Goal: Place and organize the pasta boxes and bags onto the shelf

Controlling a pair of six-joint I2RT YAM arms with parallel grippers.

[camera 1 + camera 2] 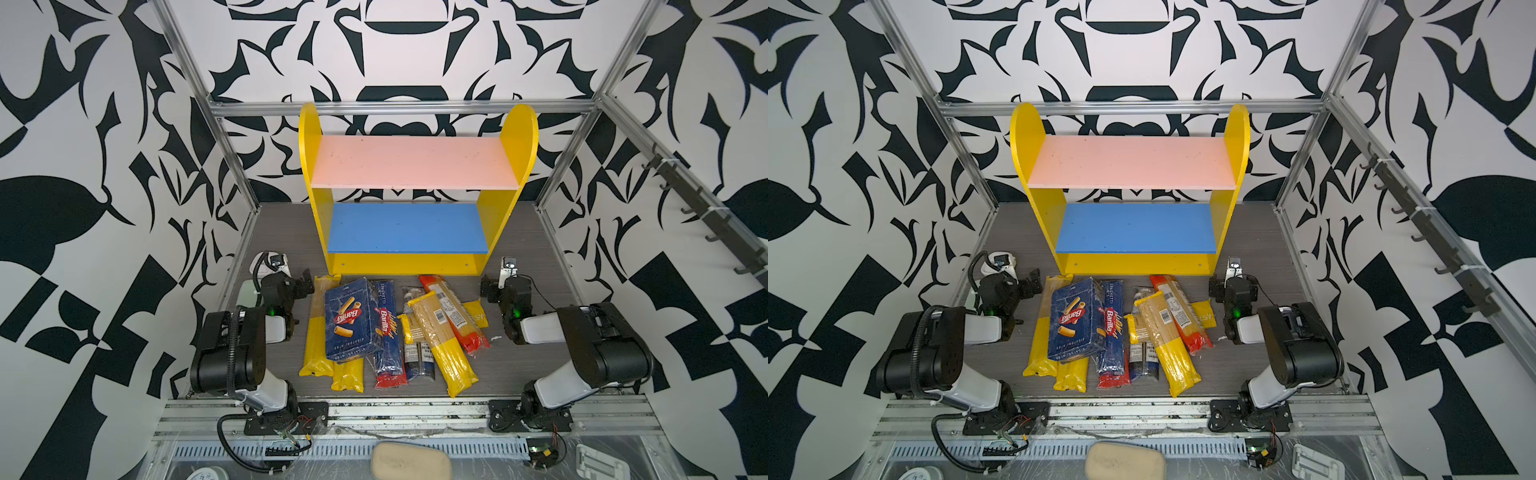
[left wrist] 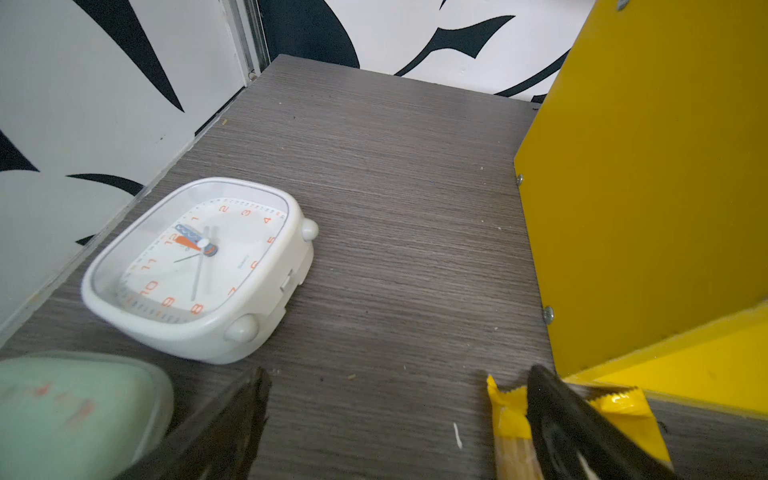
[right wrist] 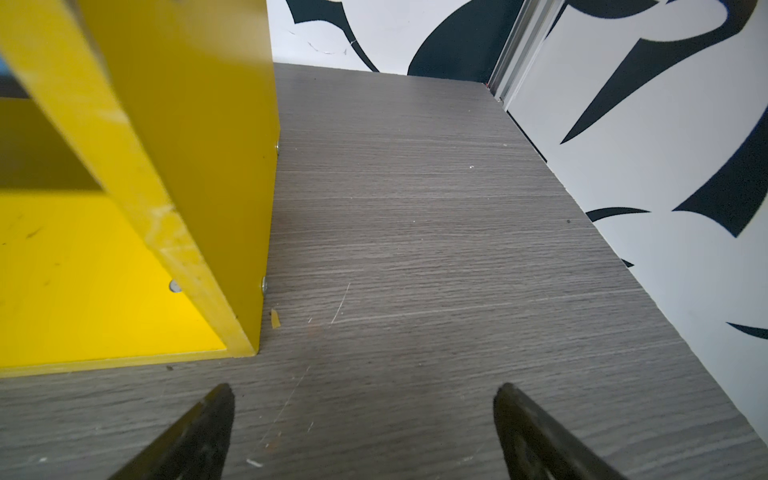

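Lying lengthwise toward shelf [image 1: 405, 227]: bags [image 1: 444, 345]

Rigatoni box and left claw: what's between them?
A yellow-ended spaghetti bag, between the left gripper and the rigatoni box; both top views show it.

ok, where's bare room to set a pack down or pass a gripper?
Pink board and blue board: both bare. Table right of the shelf, out to the wall: bare. Left of it, a lane between clock and shelf. Crowded: the pasta pile in front of the shelf, packs overlapping.
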